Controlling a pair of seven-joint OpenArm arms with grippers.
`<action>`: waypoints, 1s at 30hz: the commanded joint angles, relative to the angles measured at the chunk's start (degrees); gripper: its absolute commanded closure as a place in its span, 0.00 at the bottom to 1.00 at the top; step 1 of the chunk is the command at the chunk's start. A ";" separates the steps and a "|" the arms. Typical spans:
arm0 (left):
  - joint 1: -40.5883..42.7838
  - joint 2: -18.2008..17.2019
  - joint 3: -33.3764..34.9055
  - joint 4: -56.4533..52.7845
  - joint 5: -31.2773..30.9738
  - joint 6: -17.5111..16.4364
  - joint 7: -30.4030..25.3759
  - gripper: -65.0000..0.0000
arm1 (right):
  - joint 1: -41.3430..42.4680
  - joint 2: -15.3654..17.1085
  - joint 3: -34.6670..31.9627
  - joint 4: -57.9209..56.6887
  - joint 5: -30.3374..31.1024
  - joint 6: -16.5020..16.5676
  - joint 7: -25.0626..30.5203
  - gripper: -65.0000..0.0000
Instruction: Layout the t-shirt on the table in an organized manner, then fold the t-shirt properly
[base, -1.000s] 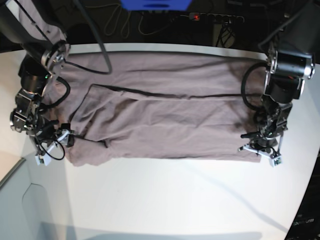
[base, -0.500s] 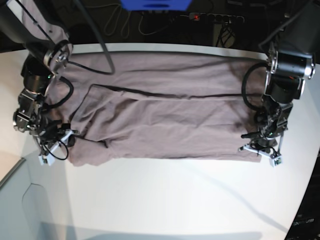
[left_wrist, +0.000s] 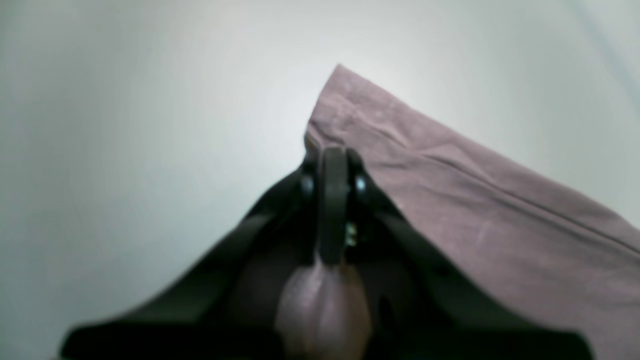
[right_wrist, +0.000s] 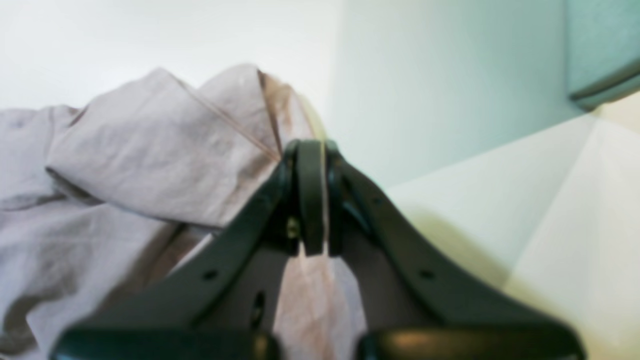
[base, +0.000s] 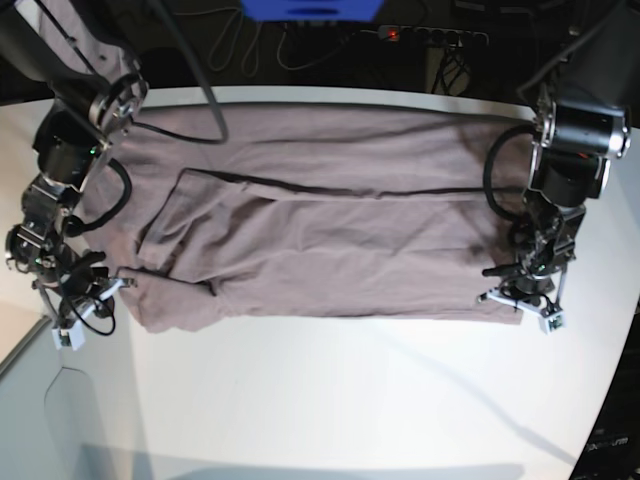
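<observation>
Both grippers, left (base: 522, 296) and right (base: 82, 297), clamp corners of the mauve t-shirt (base: 320, 235); uneven pulling could slip or bunch it.

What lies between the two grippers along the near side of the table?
In the base view, the t-shirt spans the whole stretch from the right gripper to the left gripper, each shut on a corner.

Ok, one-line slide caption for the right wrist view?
Right gripper shut on a bunched t-shirt edge, white table beside it.
</observation>
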 joint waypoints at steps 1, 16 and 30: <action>-1.29 -0.63 -0.17 0.37 0.19 -0.03 -0.24 1.00 | 0.94 0.63 -0.10 0.28 0.82 -0.21 0.72 1.00; -1.29 -0.63 -0.17 0.37 0.19 -0.03 -0.24 1.00 | 1.03 0.81 -0.01 -8.95 0.82 -0.21 5.47 0.57; -1.20 -0.63 -0.09 0.37 0.19 -0.03 -0.24 1.00 | 0.68 1.51 0.34 -10.36 0.99 -5.52 12.24 0.56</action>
